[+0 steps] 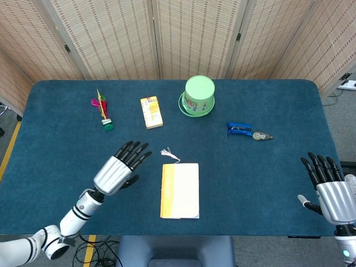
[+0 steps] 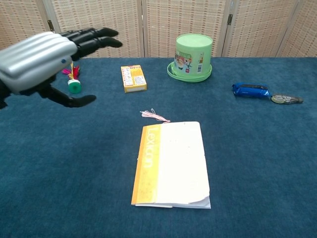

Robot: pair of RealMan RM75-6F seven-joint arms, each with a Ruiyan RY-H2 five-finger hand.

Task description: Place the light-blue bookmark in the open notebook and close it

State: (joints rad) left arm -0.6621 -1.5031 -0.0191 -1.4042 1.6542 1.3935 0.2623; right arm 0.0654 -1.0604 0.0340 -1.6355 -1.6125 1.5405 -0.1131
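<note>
Notebook (image 1: 179, 190) lies closed, tassel (image 1: 169, 153) poking out, so the task looks finished; left hand (image 1: 120, 166) spread, empty; right hand (image 1: 328, 189) spread too.

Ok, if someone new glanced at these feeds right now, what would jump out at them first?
Probably the closed notebook with its orange spine strip, lying near the front middle of the blue table, a pink-white tassel poking out at its far edge. Next, the left hand, fingers spread and holding nothing, raised off to the notebook's left. Then the bright green tub upside down at the back.
</note>
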